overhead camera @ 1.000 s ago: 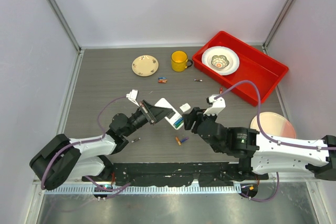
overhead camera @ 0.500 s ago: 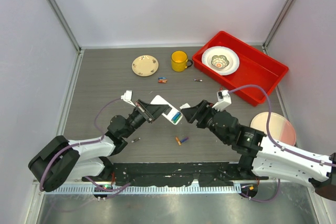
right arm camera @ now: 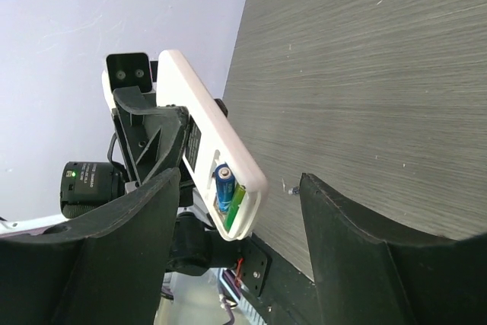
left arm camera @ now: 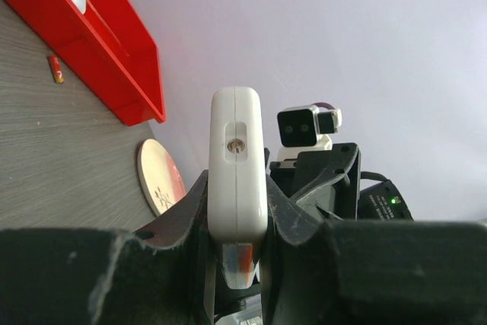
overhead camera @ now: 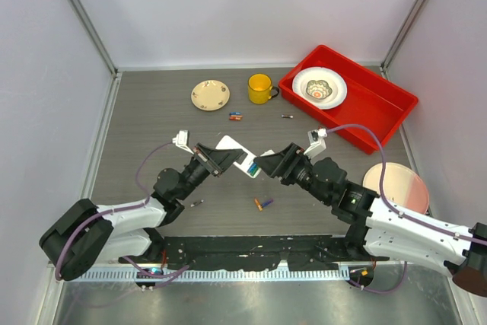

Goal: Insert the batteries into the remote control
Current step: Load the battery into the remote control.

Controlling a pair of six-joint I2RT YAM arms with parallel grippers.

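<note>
My left gripper [overhead camera: 221,159] is shut on the white remote control [overhead camera: 234,150] and holds it off the table; in the left wrist view the remote control [left arm camera: 237,157] stands edge-on between the black fingers [left arm camera: 179,222]. Its open compartment faces the right wrist camera, with a blue battery [right arm camera: 224,185] and a green battery [right arm camera: 237,203] in it. My right gripper [overhead camera: 268,164] is open, its jaws straddling the remote's [right arm camera: 199,131] battery end without touching it. Loose batteries lie on the table: an orange and purple pair [overhead camera: 262,204] and a red and blue pair [overhead camera: 236,116].
A yellow mug [overhead camera: 260,87] and a patterned saucer [overhead camera: 210,95] stand at the back. The red tray [overhead camera: 380,104] with a bowl [overhead camera: 319,87] is at the back right. A pink disc [overhead camera: 396,186] lies at the right. Single cells lie nearby [overhead camera: 288,116] [overhead camera: 196,203].
My right gripper has swung up and left to the remote's battery end and opened wider. The left gripper has shifted the remote slightly up and left.
</note>
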